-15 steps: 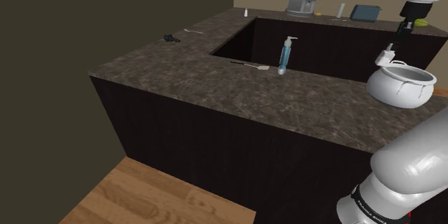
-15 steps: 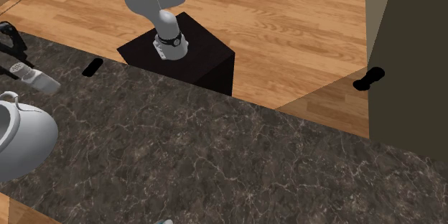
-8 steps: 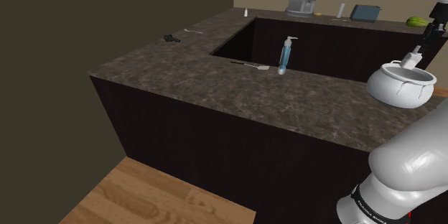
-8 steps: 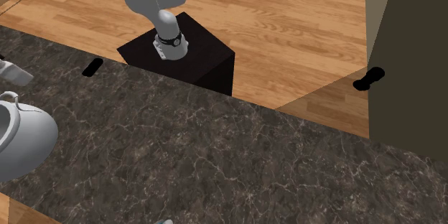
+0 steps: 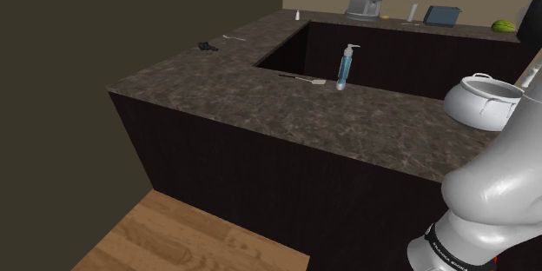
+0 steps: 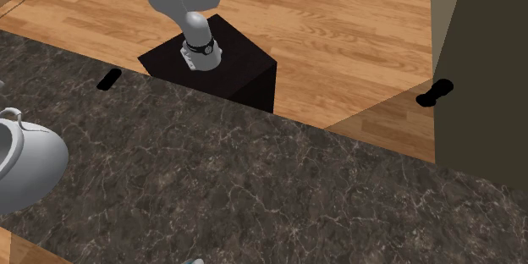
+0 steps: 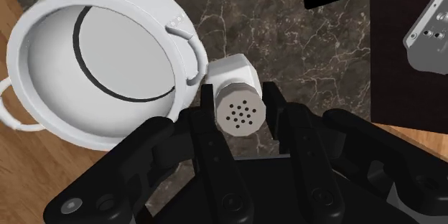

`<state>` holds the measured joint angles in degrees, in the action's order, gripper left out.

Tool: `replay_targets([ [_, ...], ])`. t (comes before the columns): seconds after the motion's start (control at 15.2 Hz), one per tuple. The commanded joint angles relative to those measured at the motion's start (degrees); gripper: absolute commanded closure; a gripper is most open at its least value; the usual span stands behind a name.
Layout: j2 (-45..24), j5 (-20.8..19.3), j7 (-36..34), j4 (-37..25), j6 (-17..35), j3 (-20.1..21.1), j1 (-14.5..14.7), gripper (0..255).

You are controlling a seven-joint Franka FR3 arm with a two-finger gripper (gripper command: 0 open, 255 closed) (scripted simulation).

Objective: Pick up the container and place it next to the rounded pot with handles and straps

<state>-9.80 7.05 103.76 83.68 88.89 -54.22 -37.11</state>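
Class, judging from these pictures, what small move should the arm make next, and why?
Probably lower straight down. The pincer clasps the white container, its holed cap facing the camera, beside a handle of the white pot, over the dark veined counter. It seems aloft, so set it down before opening.

The counter (image 5: 261, 95) is dark brown-grey stone with pale veining. The pot (image 7: 43, 64) is plain white. The container (image 7: 237, 90) is grey-white, its cap face dotted dark. The tool (image 7: 243, 108) is black. The floor (image 6: 338, 17) is light brown wood-grain. The dispenser (image 5: 345, 69) is blue with a white pump.
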Motion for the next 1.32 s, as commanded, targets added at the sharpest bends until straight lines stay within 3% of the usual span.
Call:
replay_targets([
  [0.0, -6.4, 5.3, 6.2, -5.8, -2.0, -1.1, -6.1, 255],
  [1.25, -3.6, 3.2, 5.3, 11.8, 13.7, -0.5, -2.5, 255],
])
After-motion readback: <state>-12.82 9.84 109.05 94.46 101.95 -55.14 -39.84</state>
